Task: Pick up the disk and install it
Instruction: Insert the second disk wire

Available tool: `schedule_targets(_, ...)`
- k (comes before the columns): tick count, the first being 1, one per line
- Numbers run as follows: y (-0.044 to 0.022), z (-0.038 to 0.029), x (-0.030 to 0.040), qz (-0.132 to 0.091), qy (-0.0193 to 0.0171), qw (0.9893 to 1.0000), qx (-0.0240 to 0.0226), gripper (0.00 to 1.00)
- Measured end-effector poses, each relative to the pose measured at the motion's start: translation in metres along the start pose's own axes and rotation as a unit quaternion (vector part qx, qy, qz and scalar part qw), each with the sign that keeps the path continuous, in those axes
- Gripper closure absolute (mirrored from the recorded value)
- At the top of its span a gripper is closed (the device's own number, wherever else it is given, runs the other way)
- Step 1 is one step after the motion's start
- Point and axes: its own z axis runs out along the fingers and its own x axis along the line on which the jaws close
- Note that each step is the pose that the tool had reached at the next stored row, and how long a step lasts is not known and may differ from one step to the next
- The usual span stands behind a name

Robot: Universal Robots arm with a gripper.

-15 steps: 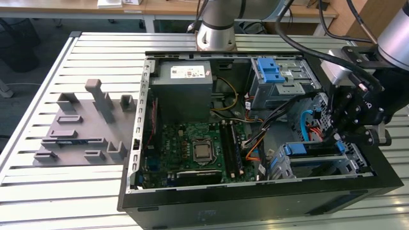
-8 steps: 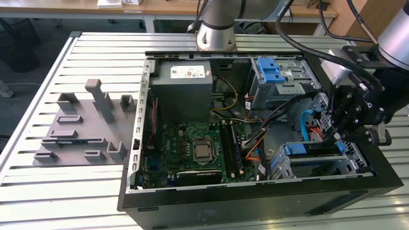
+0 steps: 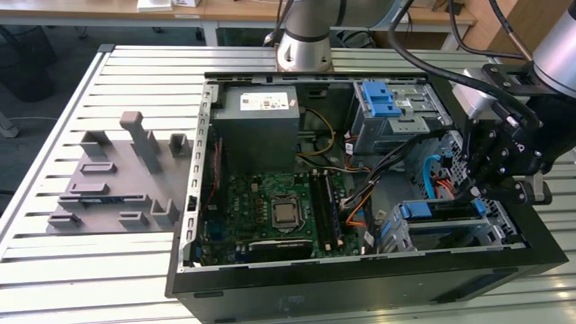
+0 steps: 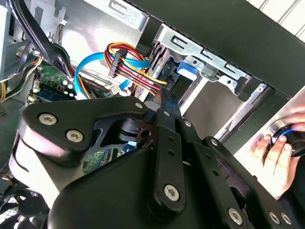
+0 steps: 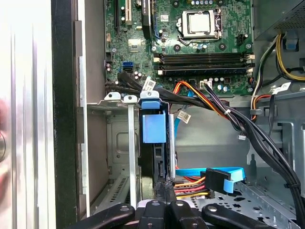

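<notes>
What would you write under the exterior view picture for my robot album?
Robot gripper reaches into the open computer case at the drive cage, beside the motherboard.

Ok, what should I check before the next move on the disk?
1. Disk in the cage slot: ok, it stands upright in the bay.
2. Disk fully seated: cannot tell.
3. Gripper in line with the disk: ok, right at its edge.
4. Cables clear of the slot: cannot tell, the bundle lies close beside the disk.
5. People clear: not ok, a hand is close beside the case.
</notes>
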Motion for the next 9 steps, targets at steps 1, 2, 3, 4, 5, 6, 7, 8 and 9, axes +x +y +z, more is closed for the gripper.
schedule_targets(1, 0.0, 0.0, 0.0, 0.0, 0.0, 1.0, 0.0001, 0.89)
schedule_targets(2, 0.0, 0.0, 0.0, 0.0, 0.0, 1.0, 0.0001, 0.89)
schedule_targets(3, 0.0, 0.0, 0.0, 0.0, 0.0, 1.0, 0.0003, 0.89)
schedule_targets(4, 0.0003, 0.0, 0.0, 0.0, -0.0003, 1.0, 0.0005, 0.89)
schedule_targets(5, 0.0012, -0.0001, 0.0, 0.0, -0.0003, 1.0, 0.0007, 0.89)
schedule_targets(6, 0.0026, -0.0001, 0.0001, 0.0, -0.0004, 1.0, 0.0009, 0.89)
schedule_targets(7, 0.004, 0.0, 0.0002, 0.0, -0.0005, 1.0, 0.0011, 0.89)
schedule_targets(8, 0.0055, 0.0001, 0.0002, 0.0, -0.0005, 1.0, 0.0014, 0.89)
schedule_targets(9, 0.0066, 0.0001, 0.0003, 0.0, -0.0005, 1.0, 0.0017, 0.89)
